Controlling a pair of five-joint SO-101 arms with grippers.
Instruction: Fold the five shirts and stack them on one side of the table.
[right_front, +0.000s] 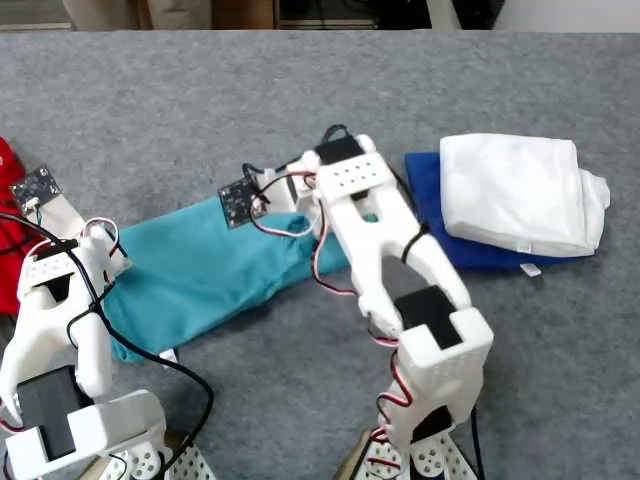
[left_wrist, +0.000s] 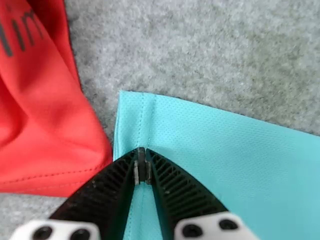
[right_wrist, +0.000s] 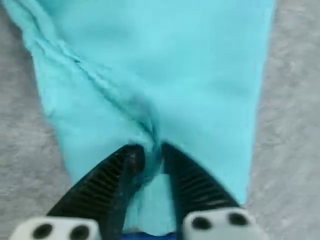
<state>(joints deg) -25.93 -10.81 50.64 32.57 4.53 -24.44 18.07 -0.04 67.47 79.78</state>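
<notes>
A teal shirt (right_front: 210, 270) lies as a long folded strip across the middle of the grey table (right_front: 300, 90). My left gripper (right_front: 108, 268) holds its left end. In the left wrist view it (left_wrist: 141, 170) is shut on the hemmed edge of the teal shirt (left_wrist: 225, 165), close to a corner. My right gripper (right_front: 300, 222) is at the strip's right end. In the right wrist view it (right_wrist: 152, 156) is slightly open around a bunched fold of the teal shirt (right_wrist: 165, 65). A folded white shirt (right_front: 515, 190) rests on a folded blue shirt (right_front: 430, 190) at the right.
A red shirt (right_front: 8, 230) lies crumpled at the table's left edge, right beside the teal corner, and shows as red cloth (left_wrist: 40, 115) in the left wrist view. Bare grey table stretches along the far side.
</notes>
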